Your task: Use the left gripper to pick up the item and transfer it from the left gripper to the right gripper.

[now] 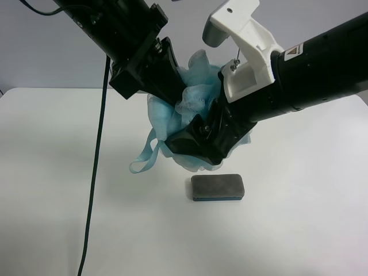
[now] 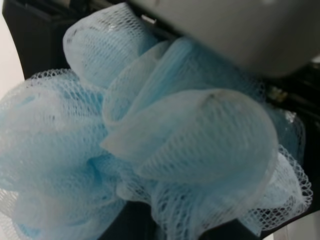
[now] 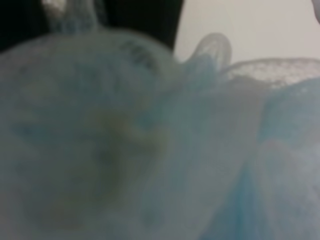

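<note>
The light-blue mesh loofah (image 1: pixel 198 86) hangs in the air above the table, held between both arms. The left gripper (image 1: pixel 171 92), on the all-black arm at the upper left of the exterior high view, is shut on the loofah's upper left side. The right gripper (image 1: pixel 198 146), on the arm with the white housing (image 1: pixel 247 52), is closed around its lower right side, with its jaws sunk into the mesh. The loofah's loop (image 1: pixel 144 158) dangles at the lower left. The loofah fills the right wrist view (image 3: pixel 150 150) as a blur and the left wrist view (image 2: pixel 165 140) sharply.
A dark grey eraser block (image 1: pixel 217 188) lies on the white table (image 1: pixel 299 230) just below the loofah. The left arm's thin black cable (image 1: pixel 96 167) hangs down to the table's front edge. No puzzle cube is in view.
</note>
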Controlling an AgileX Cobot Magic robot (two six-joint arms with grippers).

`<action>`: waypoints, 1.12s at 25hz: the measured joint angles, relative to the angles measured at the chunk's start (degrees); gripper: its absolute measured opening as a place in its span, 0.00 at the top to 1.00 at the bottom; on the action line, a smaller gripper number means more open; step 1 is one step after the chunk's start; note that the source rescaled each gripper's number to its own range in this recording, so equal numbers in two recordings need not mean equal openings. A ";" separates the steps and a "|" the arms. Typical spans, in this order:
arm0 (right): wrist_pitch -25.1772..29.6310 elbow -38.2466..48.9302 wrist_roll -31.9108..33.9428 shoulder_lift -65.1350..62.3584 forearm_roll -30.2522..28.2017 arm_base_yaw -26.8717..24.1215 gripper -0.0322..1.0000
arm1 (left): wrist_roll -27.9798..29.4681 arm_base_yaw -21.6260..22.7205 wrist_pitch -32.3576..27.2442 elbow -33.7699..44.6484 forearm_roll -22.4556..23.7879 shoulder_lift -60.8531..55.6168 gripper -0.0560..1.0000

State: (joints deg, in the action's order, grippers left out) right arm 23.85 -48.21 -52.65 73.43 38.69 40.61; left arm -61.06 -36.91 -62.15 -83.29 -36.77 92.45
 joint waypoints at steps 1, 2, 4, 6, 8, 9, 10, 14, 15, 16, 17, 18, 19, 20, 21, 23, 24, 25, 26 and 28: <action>0.00 0.00 -0.19 0.07 0.00 0.00 0.18 | 0.00 0.00 0.00 0.00 -0.14 0.00 0.94; 0.00 0.00 -0.25 0.07 0.00 0.00 0.36 | -0.06 0.00 -0.05 0.00 -0.28 0.00 0.94; 0.06 0.00 -0.57 0.13 -0.13 0.00 0.79 | -0.12 0.00 -0.11 0.00 -0.32 0.00 0.94; 0.22 0.00 -0.71 0.18 -0.19 0.00 0.91 | -0.17 0.00 -0.17 0.00 -0.35 0.00 0.95; 0.27 0.00 -0.77 0.18 -0.19 0.00 0.91 | -0.17 0.00 -0.22 0.00 -0.35 0.00 0.95; 0.27 0.00 -0.77 0.18 -0.19 0.00 0.91 | -0.17 0.00 -0.27 0.00 -0.35 0.00 0.95; 0.27 0.00 -0.77 0.18 -0.19 0.00 0.91 | -0.17 0.00 -0.28 0.00 -0.35 0.00 0.95; 0.34 0.00 -0.83 0.18 -0.19 0.00 0.91 | -0.17 0.00 -0.44 0.00 -0.35 0.00 0.94; 0.34 0.00 -0.83 0.18 -0.19 0.00 0.91 | -0.17 0.00 -0.43 0.00 -0.23 0.00 0.91; 0.34 0.00 -0.83 0.18 -0.19 0.00 0.91 | -0.12 0.00 -0.51 0.00 0.02 0.00 0.86; 0.35 0.00 -0.83 0.18 -0.19 0.00 0.91 | -0.12 0.00 -0.51 0.00 0.46 0.00 0.77; 0.47 0.00 -0.83 0.18 -0.19 0.00 0.91 | -0.12 0.00 -0.51 0.00 1.30 0.00 0.63; 0.52 0.00 -0.83 0.24 -0.19 0.00 0.91 | -0.12 0.00 -0.36 0.00 2.20 -0.02 0.49; 0.79 0.00 -0.83 0.35 -0.19 0.00 0.91 | -0.12 0.00 -0.28 0.00 3.47 -0.07 0.32; 1.10 0.00 -0.83 0.43 -0.19 0.00 0.91 | -0.06 0.00 0.00 0.00 4.70 -0.07 0.18; 1.53 0.00 -0.83 0.48 -0.19 0.00 0.91 | 0.07 0.00 0.35 0.00 5.97 -0.07 0.06; 1.53 0.00 -0.83 0.48 -0.19 0.00 0.91 | 0.07 0.00 0.52 0.00 6.17 -0.07 0.03; 1.53 0.00 -0.83 0.48 -0.19 0.00 0.91 | 0.07 0.00 0.78 0.00 6.24 -0.07 0.02; 1.53 0.00 -0.83 0.48 -0.19 0.00 0.92 | 0.07 0.00 0.93 0.00 6.28 -0.07 0.01; 1.53 0.00 -0.83 0.48 -0.19 0.00 0.92 | 0.07 0.00 1.15 0.00 6.43 -0.07 0.01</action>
State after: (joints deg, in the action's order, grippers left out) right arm 25.37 -48.21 -53.48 73.91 38.50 40.61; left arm -60.99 -36.91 -60.99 -83.29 -30.34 92.39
